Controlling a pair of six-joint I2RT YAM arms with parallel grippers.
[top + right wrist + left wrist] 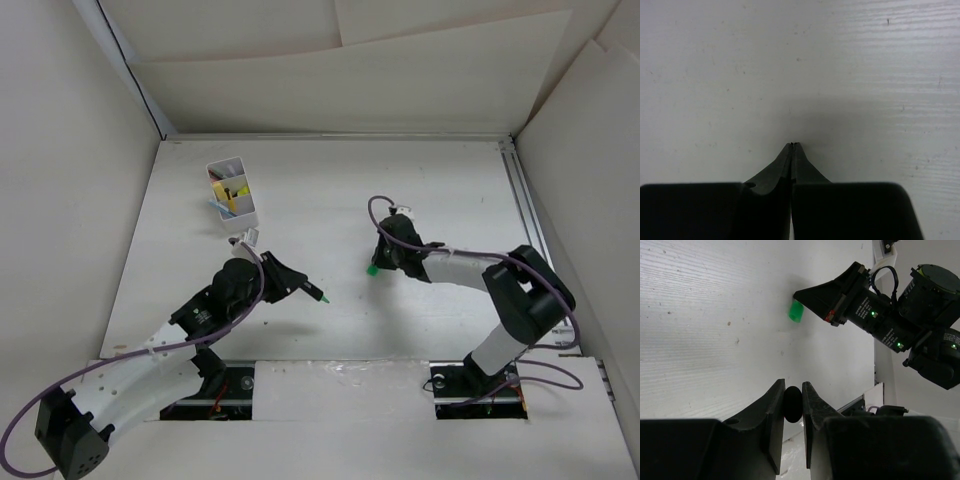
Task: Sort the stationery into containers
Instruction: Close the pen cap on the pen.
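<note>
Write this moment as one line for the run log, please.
left gripper: shut on green-tipped highlighter | right gripper: shut, empty | small green piece: on table beside right gripper | white box: holds some stationery

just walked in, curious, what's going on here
The left gripper is shut on a dark marker with a green tip, away from the small white divided plastic box, which holds a few pens. The right gripper is shut on nothing, its tip beside a small green piece lying on the white table.

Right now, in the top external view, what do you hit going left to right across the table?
First the white box → left gripper → green-tipped highlighter it holds → small green piece → right gripper.
</note>
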